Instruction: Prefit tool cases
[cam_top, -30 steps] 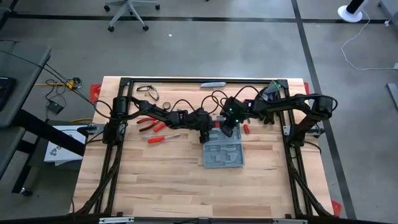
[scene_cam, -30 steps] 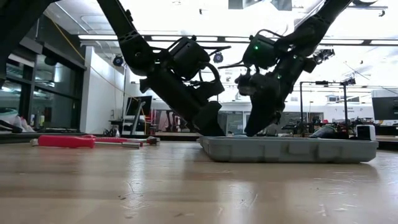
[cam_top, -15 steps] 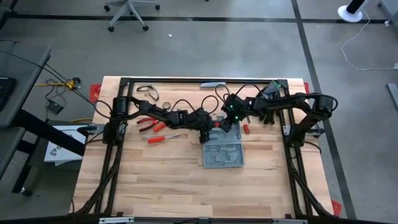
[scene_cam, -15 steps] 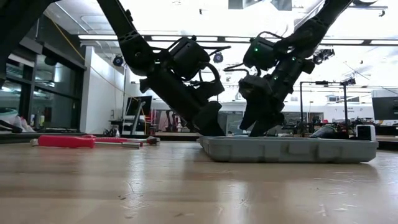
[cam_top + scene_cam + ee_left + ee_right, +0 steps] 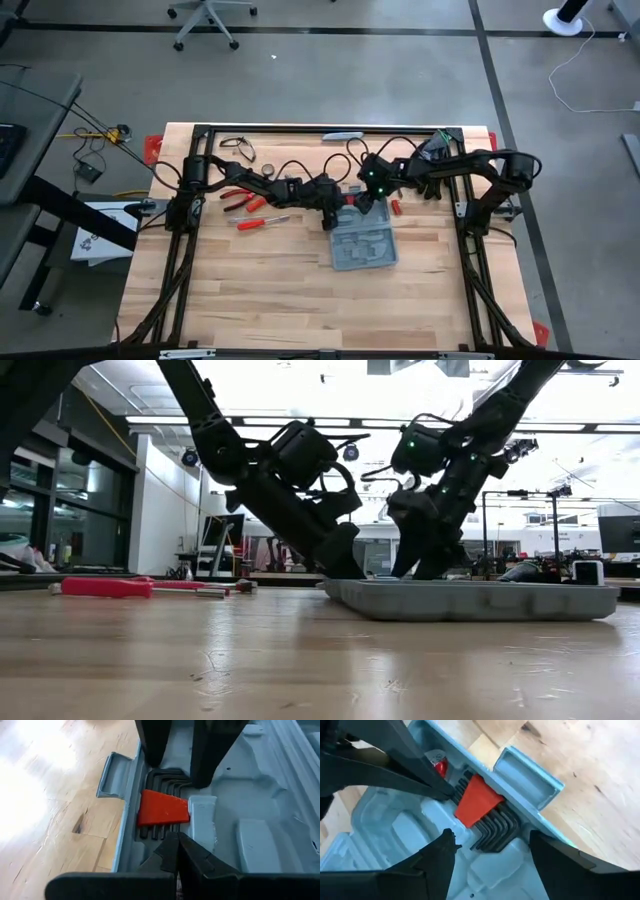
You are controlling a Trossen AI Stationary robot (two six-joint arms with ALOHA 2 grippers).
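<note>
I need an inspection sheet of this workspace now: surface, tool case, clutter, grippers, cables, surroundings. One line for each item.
Surface: wooden table, light planks, black frame around it.
Job's things: blue-grey tool case lies open near the table's middle; a red hex key holder with dark keys sits in its moulded recess by the latch.
Clutter: red-handled tools lie loose on the table at the case's left; a slim grey bar at the far edge.
Grippers: left gripper shut, tip down in the case beside the holder; right gripper open, over the same holder.
Cables: black cables loop in the air off the arms.
Surroundings: office chair and grey floor beyond.
</note>
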